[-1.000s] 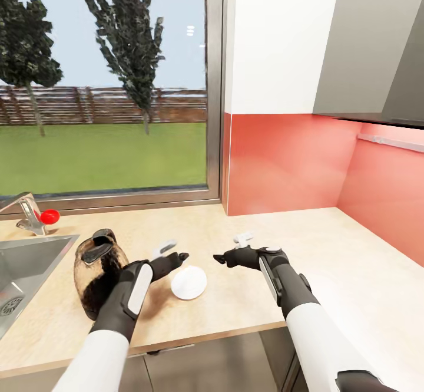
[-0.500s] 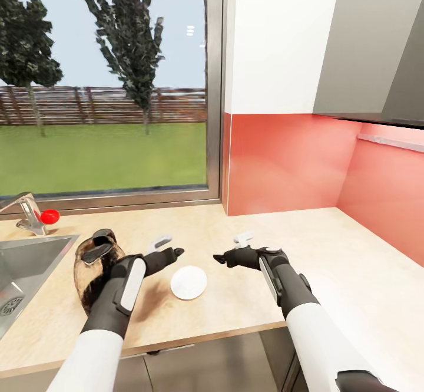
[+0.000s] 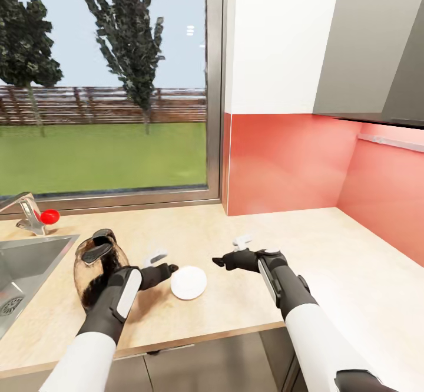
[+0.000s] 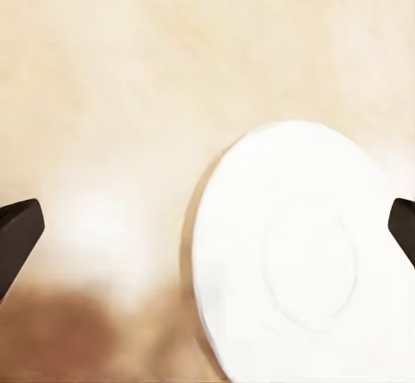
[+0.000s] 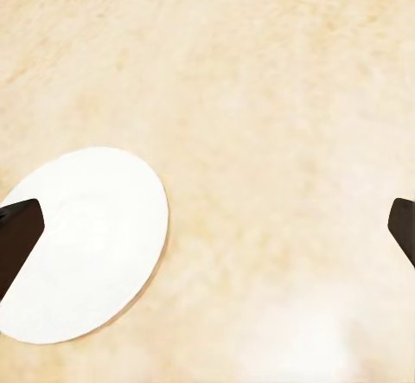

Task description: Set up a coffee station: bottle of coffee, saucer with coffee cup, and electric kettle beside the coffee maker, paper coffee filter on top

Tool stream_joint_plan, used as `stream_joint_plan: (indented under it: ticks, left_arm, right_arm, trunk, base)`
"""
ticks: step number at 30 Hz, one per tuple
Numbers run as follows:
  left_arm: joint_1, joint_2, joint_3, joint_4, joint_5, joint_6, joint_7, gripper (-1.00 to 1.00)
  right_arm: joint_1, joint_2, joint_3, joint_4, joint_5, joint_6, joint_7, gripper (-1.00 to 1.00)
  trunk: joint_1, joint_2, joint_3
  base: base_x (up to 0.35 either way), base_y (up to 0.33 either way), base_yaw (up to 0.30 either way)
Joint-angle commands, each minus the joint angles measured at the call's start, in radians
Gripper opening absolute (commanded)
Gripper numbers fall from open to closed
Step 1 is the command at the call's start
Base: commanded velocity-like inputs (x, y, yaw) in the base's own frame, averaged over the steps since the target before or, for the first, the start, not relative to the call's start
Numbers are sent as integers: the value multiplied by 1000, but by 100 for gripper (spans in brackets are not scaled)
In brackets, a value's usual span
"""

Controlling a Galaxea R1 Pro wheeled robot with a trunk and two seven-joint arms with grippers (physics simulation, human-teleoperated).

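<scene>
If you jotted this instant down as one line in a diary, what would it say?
left claw: open, beside saucer | right claw: open, empty | kettle: upright on counter by sink

Electric kettle (image 3: 97,268) lower right side hidden behind left arm; base not visible. Sink (image 3: 26,274) cut off by head view's left edge, faucet (image 3: 20,209) too. Saucer (image 4: 298,262) runs off the left wrist picture's bottom and right edges. In right wrist view one fingertip (image 5: 17,236) covers the saucer's (image 5: 86,245) edge. Both wrist views show finger tips only, rest cropped
</scene>
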Motion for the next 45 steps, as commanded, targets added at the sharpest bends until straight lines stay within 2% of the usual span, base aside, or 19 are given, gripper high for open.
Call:
stream_joint_plan:
  ticks: [1,7,17,18,21,31,36,40,45]
  left_arm:
    - [-1,0,3,7,7,6,3,100]
    - [-1,0,3,45,6,5,4,100]
    - [-1,1,3,52,9,7,3,100]
    - [5,-5,-1,49,15,10,-3,100]
    - [13,0,1,52,28,13,-8,100]
    - [-4,4,2,41,17,16,3,100]
    - [-4,4,5,34,21,38,1,100]
    - [-4,4,5,33,29,61,0,100]
    - [-11,10,5,32,57,89,0,100]
  right_arm:
    - [-1,2,-4,-1,9,4,8,100]
    - [-1,7,-3,3,9,5,10,100]
    - [-1,7,-1,60,8,5,11,100]
    - [1,7,-2,65,2,3,17,100]
    - [2,7,-1,71,-15,9,34,100]
    - [2,7,0,15,-62,51,27,100]
    - [2,7,2,25,-90,79,32,100]
    - [2,7,2,48,-93,101,52,100]
    - [3,7,1,76,-93,129,80,100]
  trunk:
    - [0,-2,-2]
    - [0,-2,-2]
    - [0,-2,-2]
    - [0,-2,-2]
    - [0,-2,-2]
    - [0,-2,-2]
    - [0,-2,-2]
    - [0,-2,-2]
    - [0,-2,-2]
  base:
    - [0,0,0]
    - [0,0,0]
    - [0,0,0]
    - [0,0,0]
    - [0,0,0]
    - [0,0,0]
    - [0,0,0]
    - [0,0,0]
    - [0,0,0]
